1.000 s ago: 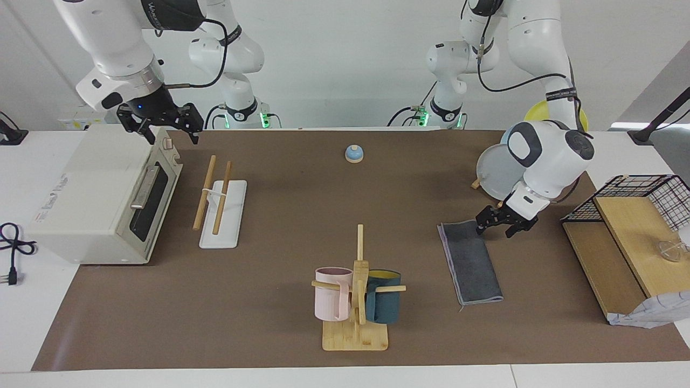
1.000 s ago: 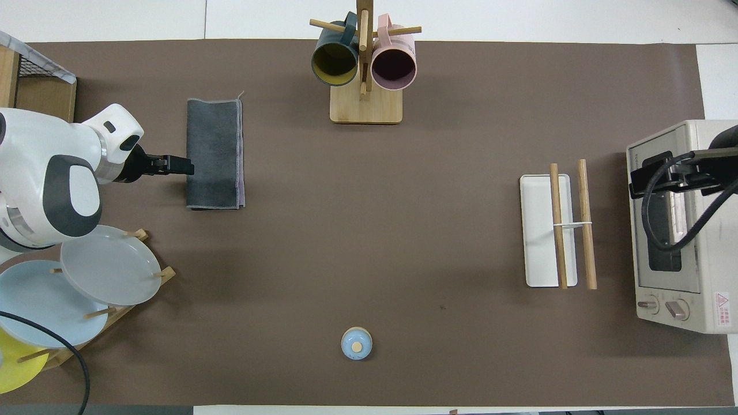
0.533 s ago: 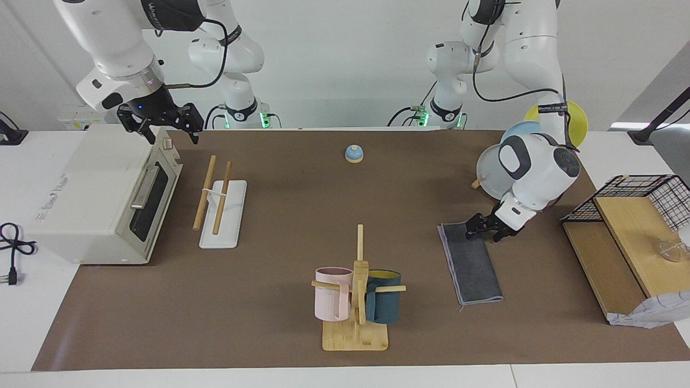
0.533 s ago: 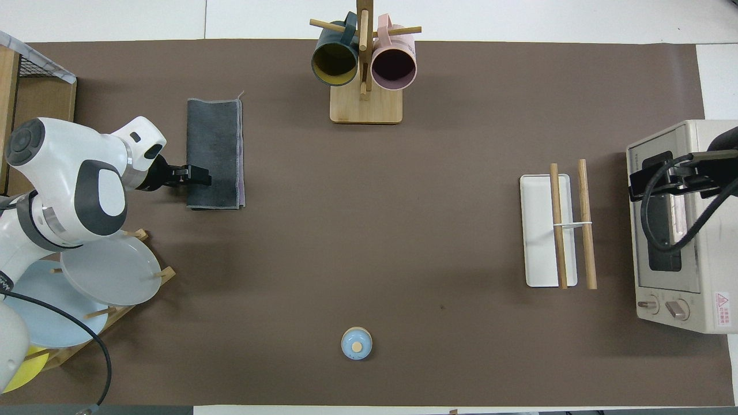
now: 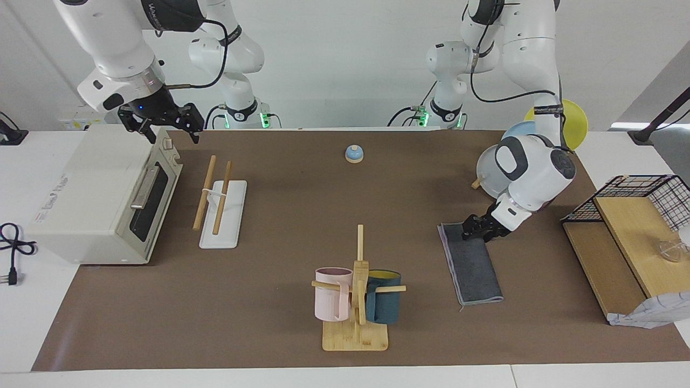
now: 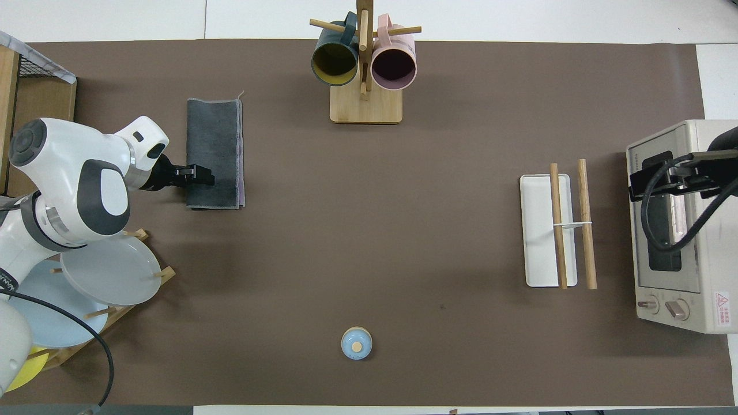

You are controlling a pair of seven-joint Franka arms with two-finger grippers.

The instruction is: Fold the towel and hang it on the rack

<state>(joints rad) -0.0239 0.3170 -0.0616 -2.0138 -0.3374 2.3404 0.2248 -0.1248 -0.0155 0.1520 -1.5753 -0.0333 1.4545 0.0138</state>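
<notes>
A dark grey towel [image 5: 473, 264] [image 6: 214, 138] lies flat on the brown mat as a long folded strip, toward the left arm's end of the table. My left gripper [image 5: 477, 230] [image 6: 200, 174] is low at the towel's end nearer to the robots, over its edge. The towel shows no lift. The rack [image 5: 214, 196] [image 6: 568, 225], two light wooden rods slanting up from a white base, stands toward the right arm's end, beside the toaster oven. My right gripper [image 5: 160, 128] waits open above the oven's corner, holding nothing.
A mug tree [image 5: 357, 291] [image 6: 363, 57] with a pink and a dark teal mug stands farthest from the robots. Also here are a toaster oven [image 5: 102, 188], a blue bell [image 5: 354, 153] [image 6: 356, 343], a plate stand with plates [image 6: 104, 271], and a wooden shelf with a wire basket [image 5: 625, 242].
My left gripper has slid from beside the towel onto its end nearer to the robots. The towel lies as before. The right arm has not moved.
</notes>
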